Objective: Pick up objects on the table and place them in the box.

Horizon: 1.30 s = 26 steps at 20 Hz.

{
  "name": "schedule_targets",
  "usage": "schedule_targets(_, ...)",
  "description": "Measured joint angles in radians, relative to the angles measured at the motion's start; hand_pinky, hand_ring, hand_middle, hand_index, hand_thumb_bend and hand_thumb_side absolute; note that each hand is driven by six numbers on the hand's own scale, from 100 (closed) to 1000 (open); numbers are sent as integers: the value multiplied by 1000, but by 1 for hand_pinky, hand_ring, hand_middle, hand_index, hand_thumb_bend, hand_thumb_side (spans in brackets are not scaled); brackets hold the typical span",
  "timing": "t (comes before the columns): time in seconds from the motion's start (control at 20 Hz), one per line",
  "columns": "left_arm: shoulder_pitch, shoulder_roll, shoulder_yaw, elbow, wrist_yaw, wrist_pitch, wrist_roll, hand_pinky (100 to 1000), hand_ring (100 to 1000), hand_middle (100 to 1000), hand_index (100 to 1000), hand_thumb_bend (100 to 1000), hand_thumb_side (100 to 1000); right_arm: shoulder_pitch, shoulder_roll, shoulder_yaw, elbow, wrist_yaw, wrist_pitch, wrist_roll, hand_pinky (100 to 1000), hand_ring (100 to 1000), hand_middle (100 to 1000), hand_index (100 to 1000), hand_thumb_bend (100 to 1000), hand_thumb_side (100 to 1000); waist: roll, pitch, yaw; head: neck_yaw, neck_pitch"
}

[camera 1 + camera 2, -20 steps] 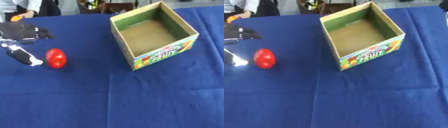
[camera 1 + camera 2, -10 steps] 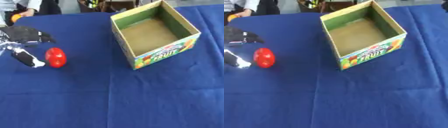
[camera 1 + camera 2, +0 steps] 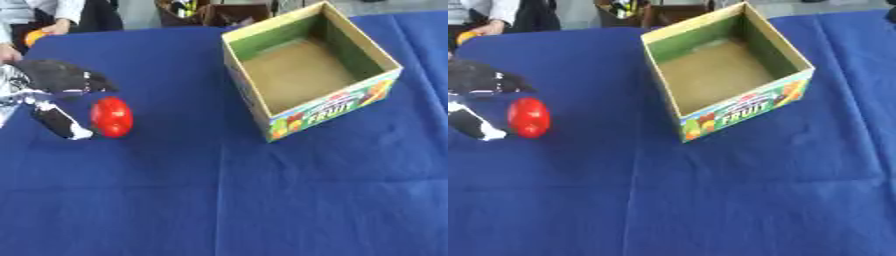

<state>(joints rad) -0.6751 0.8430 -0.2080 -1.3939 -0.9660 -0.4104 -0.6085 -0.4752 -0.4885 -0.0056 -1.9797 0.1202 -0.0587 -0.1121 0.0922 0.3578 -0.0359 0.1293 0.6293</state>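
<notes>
Nothing sat in the fruit box (image 3: 308, 80) yet. My left robot hand (image 3: 54, 92) was spread wide beside the red tomato-like object (image 3: 112, 116) on the blue tabletop (image 3: 262, 200), not gripping; pickup and drop remained.

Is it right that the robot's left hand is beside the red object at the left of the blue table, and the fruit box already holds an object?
Not quite. The left hand is beside the red object on the blue table, but the fruit box is empty: the left eye view shows only its bare brown floor.
</notes>
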Motion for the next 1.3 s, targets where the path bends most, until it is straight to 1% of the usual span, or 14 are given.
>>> schedule_targets(0.15,-3,-4,-4,12,-6,-9,8,549,701,875,978,553,547,0,0,0,0,0,1,1,677,724,494,703,164,635,0,1,-2,0,-7)
schedule_targets(0.35,-6,-11,-10,29,-8,-16,14,509,675,862,955,540,545,0,1,0,0,0,1,2,678,724,494,703,167,636,1,6,-7,2,-8)
schedule_targets(0.6,-9,-17,-13,43,-8,-25,12,503,673,859,927,525,545,-1,1,0,0,0,0,3,679,725,494,704,168,636,2,10,-7,5,-8)
schedule_targets(0.75,-10,-19,-16,50,-7,-30,10,474,659,857,915,507,550,-1,1,0,0,0,-1,5,679,725,494,704,170,637,3,11,-8,5,-8)
schedule_targets(0.95,-11,-29,-17,63,-4,-34,8,414,612,836,901,452,531,-1,1,0,0,0,-2,6,679,726,494,704,173,638,4,13,-13,5,-8)
schedule_targets(1.05,-11,-35,-19,71,3,-33,10,397,600,829,902,430,515,-1,1,0,0,0,-3,6,680,727,494,704,173,638,4,13,-13,5,-8)
schedule_targets(1.1,-11,-35,-20,74,8,-32,11,417,620,847,930,438,522,-1,1,0,0,0,-3,6,680,727,494,704,173,638,4,14,-13,5,-8)
schedule_targets(1.15,-11,-35,-21,79,14,-31,12,424,638,860,937,459,536,-1,1,0,0,0,-3,6,680,727,494,704,174,638,4,14,-13,5,-8)
schedule_targets(1.2,-11,-35,-21,81,18,-30,12,417,652,871,946,469,546,-1,1,0,0,0,-3,6,680,727,494,704,175,639,4,14,-13,5,-8)
schedule_targets(1.25,-11,-35,-22,85,20,-29,12,406,655,874,951,469,551,-1,1,0,0,0,-3,6,680,728,494,704,174,638,4,15,-13,5,-8)
schedule_targets(1.3,-11,-36,-22,85,22,-26,11,357,628,871,941,461,548,-1,1,0,0,0,-3,6,681,728,494,704,176,635,4,15,-13,5,-8)
